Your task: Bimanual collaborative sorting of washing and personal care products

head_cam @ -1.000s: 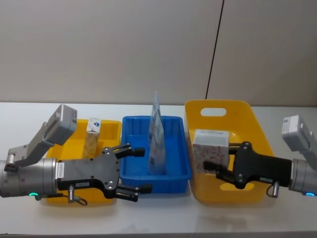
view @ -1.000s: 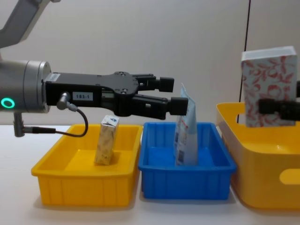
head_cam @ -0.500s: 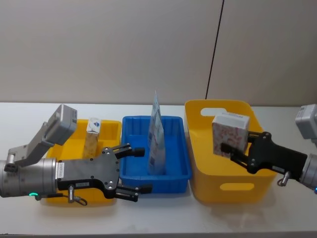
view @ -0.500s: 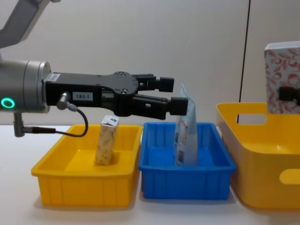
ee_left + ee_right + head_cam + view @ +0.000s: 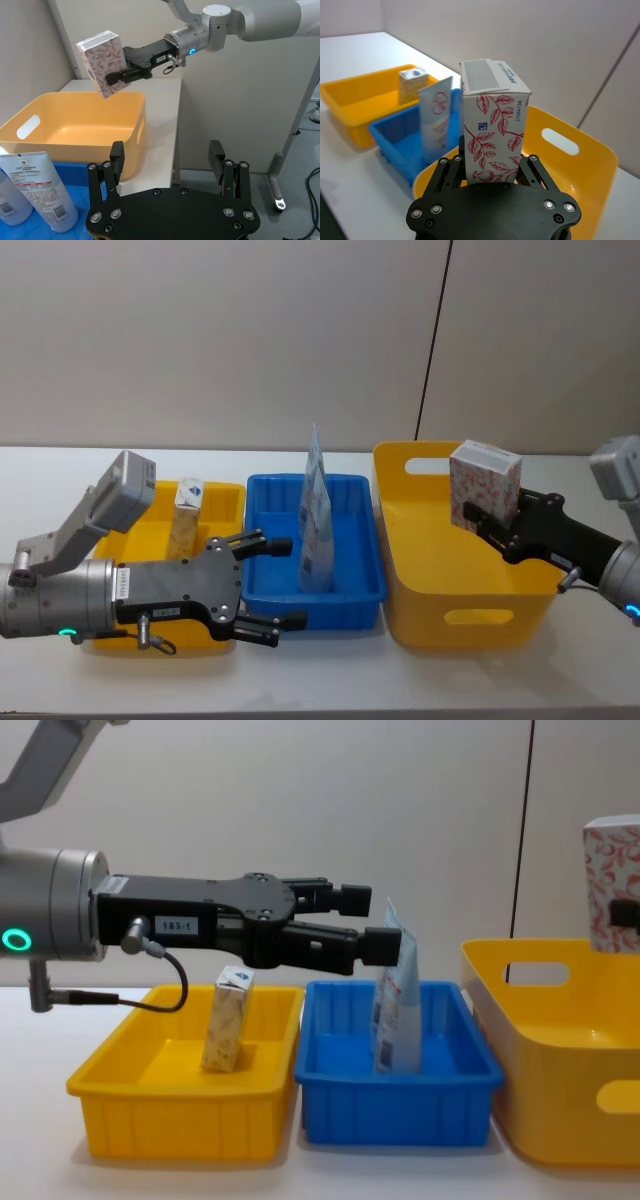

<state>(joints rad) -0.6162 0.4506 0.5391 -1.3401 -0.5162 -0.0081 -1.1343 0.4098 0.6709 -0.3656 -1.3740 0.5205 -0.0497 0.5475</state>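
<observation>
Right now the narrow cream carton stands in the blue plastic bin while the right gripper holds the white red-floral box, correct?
No: the narrow cream carton stands in the shallow yellow plastic bin, as the chest view shows. The right gripper does hold the white red-floral box.

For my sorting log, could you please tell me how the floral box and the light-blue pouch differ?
The floral box is held above the large yellow bin by the right pincer; the light-blue pouch stands in the blue bin, the open left pincer close by. The floral box is blocky; the light-blue pouch, tall and flat. Both carry print.
</observation>
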